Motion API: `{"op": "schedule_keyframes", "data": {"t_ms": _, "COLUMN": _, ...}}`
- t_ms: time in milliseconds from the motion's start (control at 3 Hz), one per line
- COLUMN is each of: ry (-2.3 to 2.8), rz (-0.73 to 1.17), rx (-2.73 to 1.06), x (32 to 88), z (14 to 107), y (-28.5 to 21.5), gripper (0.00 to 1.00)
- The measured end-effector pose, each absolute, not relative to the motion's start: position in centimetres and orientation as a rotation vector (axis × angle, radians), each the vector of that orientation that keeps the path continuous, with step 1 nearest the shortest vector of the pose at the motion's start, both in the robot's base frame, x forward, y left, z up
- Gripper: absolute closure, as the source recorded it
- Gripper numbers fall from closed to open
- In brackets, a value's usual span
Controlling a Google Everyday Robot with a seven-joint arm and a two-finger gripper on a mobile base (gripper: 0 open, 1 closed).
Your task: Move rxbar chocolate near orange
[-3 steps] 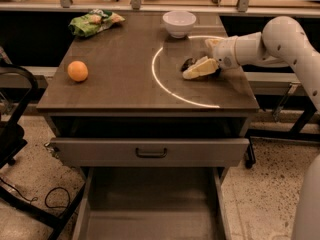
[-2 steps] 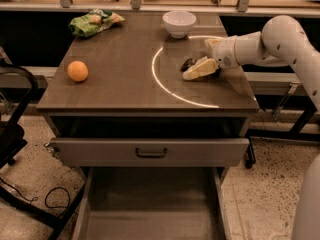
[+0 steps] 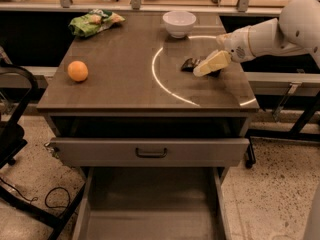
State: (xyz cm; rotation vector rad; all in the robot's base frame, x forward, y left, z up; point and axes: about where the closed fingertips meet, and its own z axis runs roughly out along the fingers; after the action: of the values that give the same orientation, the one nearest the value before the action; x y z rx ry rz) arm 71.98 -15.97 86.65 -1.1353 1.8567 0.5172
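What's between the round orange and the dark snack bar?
Only bare brown tabletop with a pale curved line, in the camera view. The gripper is at the dark snack bar.

The hand (image 3: 201, 70) edged right over rxbar chocolate (image 3: 189, 64).

Dark wooden table (image 3: 125, 86), drawer (image 3: 100, 151) pulled open, stands on speckled terrazzo floor (image 3: 265, 199). A bright curved light reflection (image 3: 153, 74) arcs across the tabletop; the gripper (image 3: 199, 72) hangs low inside it, right side. Black chair frame (image 3: 15, 119) and floor cable (image 3: 52, 200) at left.
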Motion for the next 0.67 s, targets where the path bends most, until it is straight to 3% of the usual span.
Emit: {"op": "schedule_keyframes", "data": {"t_ms": 667, "ry": 1.880, "rz": 0.546, "rx": -1.104, "x": 72.6, "z": 84.9, "y": -17.0, "gripper": 0.00}}
